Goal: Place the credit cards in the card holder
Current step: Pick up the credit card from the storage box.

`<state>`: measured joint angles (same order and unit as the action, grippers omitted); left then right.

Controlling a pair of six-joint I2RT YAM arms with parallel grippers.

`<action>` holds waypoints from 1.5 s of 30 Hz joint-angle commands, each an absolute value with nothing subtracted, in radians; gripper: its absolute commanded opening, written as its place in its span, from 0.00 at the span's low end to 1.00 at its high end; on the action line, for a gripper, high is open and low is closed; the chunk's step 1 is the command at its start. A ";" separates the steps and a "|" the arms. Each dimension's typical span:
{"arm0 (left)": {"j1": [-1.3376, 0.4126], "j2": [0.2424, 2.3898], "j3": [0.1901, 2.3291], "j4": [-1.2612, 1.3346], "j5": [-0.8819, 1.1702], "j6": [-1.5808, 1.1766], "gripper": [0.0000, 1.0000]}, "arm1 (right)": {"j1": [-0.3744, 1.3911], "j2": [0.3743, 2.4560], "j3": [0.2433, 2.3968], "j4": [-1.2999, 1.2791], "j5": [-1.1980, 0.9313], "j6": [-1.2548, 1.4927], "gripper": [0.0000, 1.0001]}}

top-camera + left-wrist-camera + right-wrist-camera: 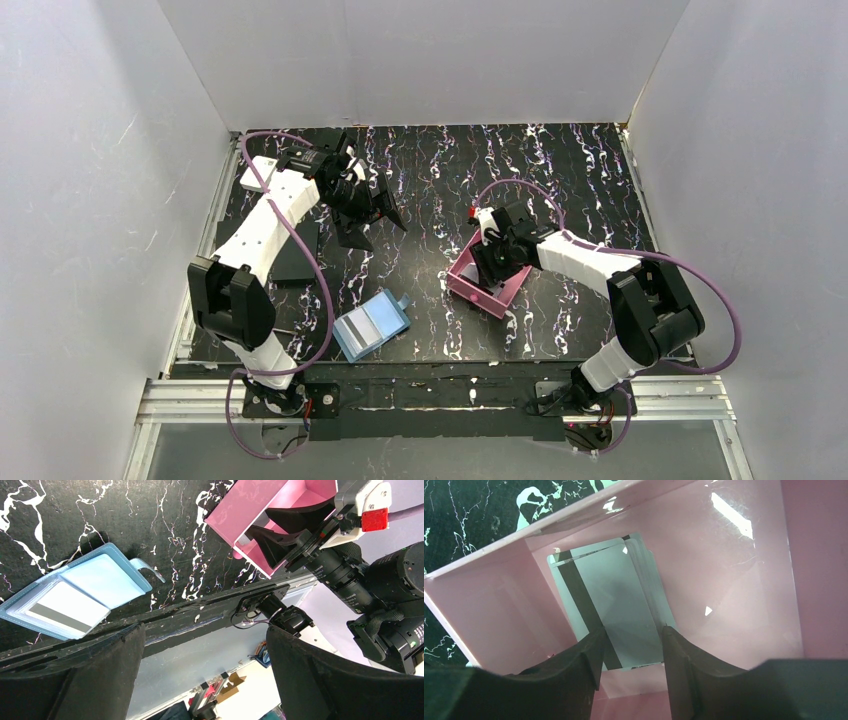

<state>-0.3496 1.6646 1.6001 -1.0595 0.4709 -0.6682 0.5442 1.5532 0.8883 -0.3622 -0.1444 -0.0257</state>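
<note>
**Right gripper over the card stack.** Your right gripper (pixel 633 632) hangs inside the pink tray (pixel 744 570), directly above the stacked credit cards (pixel 616 595) lying flat on its floor. Its jaws stand narrow and hold nothing, set closer together than the top card is wide. The cards' long axis runs straight ahead between the fingers, so closing would cross the short side. The card holder (pixel 370 322) lies open well to the tray's left. Your left gripper (pixel 372 222), wide and empty, hovers farther off.
</note>
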 commanded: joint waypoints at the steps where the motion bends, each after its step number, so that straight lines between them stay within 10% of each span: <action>1: -0.346 1.668 1.634 -1.091 0.475 -0.652 0.89 | 0.546 1.530 0.927 -0.401 -0.135 -0.042 0.50; 32: -0.346 1.685 1.648 -1.116 0.482 -0.640 0.89 | 0.545 1.491 0.988 -0.468 -0.243 0.031 0.01; 45: -0.345 1.684 1.647 -1.124 0.489 -0.632 0.89 | 0.502 1.454 1.072 -0.578 -0.297 0.050 0.01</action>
